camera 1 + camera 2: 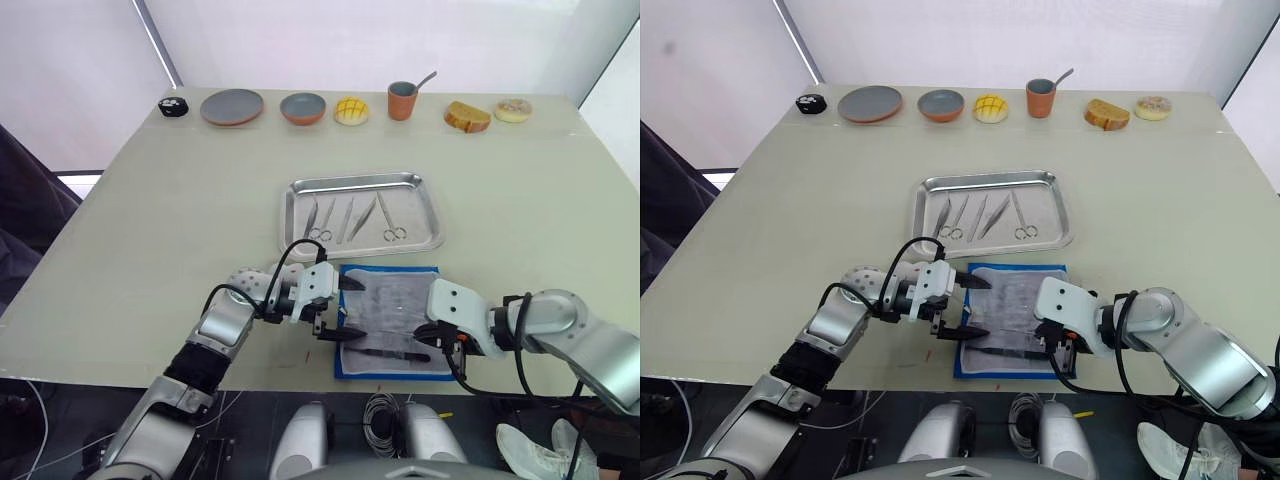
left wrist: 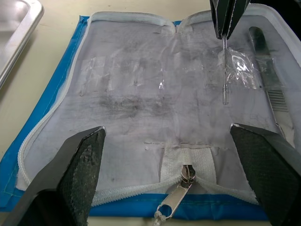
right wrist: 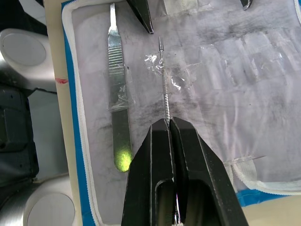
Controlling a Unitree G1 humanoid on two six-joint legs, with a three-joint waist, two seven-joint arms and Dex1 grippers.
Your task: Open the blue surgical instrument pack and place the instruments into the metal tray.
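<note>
My right claw (image 3: 170, 123) is clamped on a thin probe (image 3: 164, 80) lying on the open pack (image 1: 395, 297), near of the tray (image 1: 300, 190). The left claw (image 2: 164, 141) hangs spread over the pack's left edge. I reckon the slim probe could slip out, or its clear strap could drag the pack along.

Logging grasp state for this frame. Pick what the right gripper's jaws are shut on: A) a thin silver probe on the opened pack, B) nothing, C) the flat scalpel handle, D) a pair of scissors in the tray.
A: the right gripper has its jaws shut on the thin silver probe, which lies on the blue surgical instrument pack beside the untouched flat scalpel handle.
</note>
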